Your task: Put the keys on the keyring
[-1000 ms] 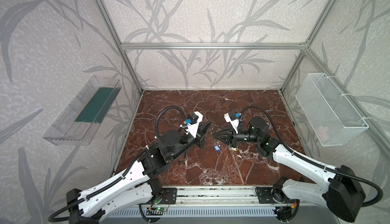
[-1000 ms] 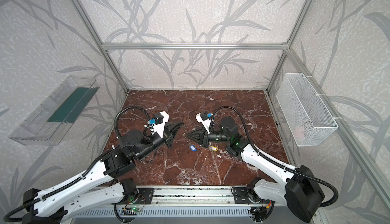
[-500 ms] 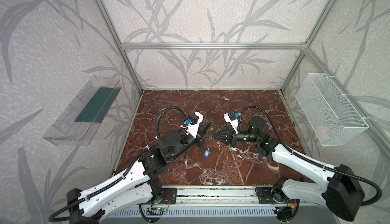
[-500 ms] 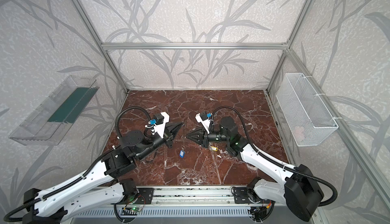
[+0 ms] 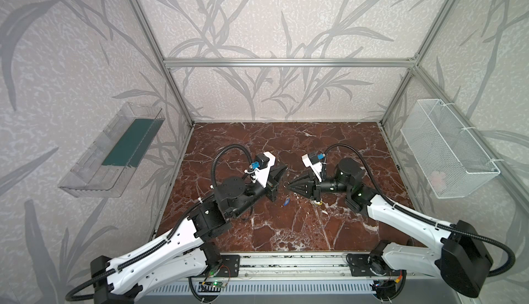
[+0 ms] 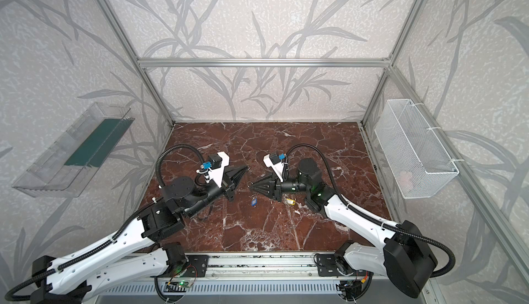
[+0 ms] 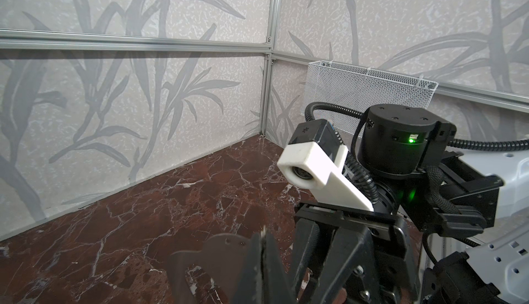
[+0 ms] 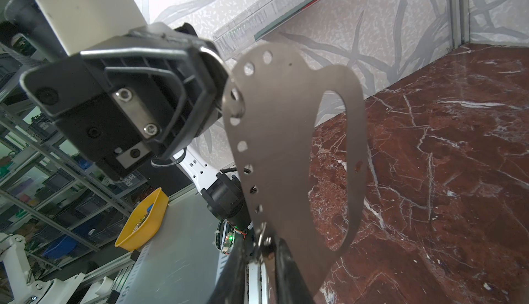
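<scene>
Above marble floor [image 5: 286, 145] | left hand [image 6: 243, 169] clamps flat metal keyring [image 8: 286, 151] | right hand [image 6: 253, 187]: grip unclear | blue plastic-tagged key [image 6: 254, 201] nearby

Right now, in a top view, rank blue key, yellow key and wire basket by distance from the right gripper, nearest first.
From the right gripper:
1. blue key, close by its tips.
2. yellow key, by the gripper's base.
3. wire basket, on the right wall.

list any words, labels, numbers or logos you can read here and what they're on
No words or numbers can be read.
Star-like mark, no letters: on the black wrist camera.
Blue key tag and yellow key tag: too small to read.
Metal plate: blank, only holes.
</scene>
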Available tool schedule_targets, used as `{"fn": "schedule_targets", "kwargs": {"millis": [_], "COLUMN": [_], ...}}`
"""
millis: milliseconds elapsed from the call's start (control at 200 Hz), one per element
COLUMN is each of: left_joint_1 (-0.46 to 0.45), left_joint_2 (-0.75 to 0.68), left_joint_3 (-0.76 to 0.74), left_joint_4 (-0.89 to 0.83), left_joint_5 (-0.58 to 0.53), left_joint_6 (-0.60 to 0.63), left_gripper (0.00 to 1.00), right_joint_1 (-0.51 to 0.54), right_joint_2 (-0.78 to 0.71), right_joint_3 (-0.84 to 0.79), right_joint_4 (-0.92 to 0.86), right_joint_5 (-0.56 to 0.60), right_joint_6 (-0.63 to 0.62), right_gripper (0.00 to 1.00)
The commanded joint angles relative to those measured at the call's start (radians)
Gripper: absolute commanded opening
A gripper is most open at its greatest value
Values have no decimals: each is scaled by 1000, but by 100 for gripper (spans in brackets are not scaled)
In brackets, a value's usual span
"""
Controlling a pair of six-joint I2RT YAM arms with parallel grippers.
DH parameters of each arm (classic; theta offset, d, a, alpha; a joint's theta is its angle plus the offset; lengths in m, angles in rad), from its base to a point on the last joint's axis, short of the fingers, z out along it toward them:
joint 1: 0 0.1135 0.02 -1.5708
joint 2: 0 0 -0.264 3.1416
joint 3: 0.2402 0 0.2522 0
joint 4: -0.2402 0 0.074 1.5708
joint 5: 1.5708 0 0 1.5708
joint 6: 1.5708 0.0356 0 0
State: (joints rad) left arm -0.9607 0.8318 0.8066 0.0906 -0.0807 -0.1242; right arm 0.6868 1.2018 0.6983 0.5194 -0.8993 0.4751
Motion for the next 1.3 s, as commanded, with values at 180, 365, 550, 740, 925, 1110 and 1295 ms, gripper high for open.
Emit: {"fn": "schedule_targets", "kwargs": {"millis": [180, 365, 550, 740, 925, 1110, 1295], "left_joint_1": [2, 2, 2, 2, 0, 0, -1], "left_joint_2": [-8, -15, -19, -40, -66, -67, -52], "left_joint_3": [-9, -12, -17, -38, -74, -89, -84], "left_joint_4": [46, 43, 37, 43, 78, 100, 91], "left_joint_5": [-11, -17, -30, -76, -141, -150, -125], "left_joint_6": [-3, -2, 3, 13, 18, 27, 28], "left_gripper": [0, 0, 0, 0, 0, 0, 0], "right_joint_1": [10, 11, 10, 8, 5, -7, -16], "right_joint_2": [12, 8, -5, -26, -49, -61, -85], "right_joint_3": [33, 33, 33, 38, 41, 55, 66], "right_joint_4": [30, 28, 10, -48, -100, -148, -184], "right_joint_5": [8, 28, 49, 98, 154, 194, 280], "right_joint_6": [-3, -4, -14, -33, -33, -25, -15], "right_gripper": [15, 9, 3, 0, 0, 0, 0]}}
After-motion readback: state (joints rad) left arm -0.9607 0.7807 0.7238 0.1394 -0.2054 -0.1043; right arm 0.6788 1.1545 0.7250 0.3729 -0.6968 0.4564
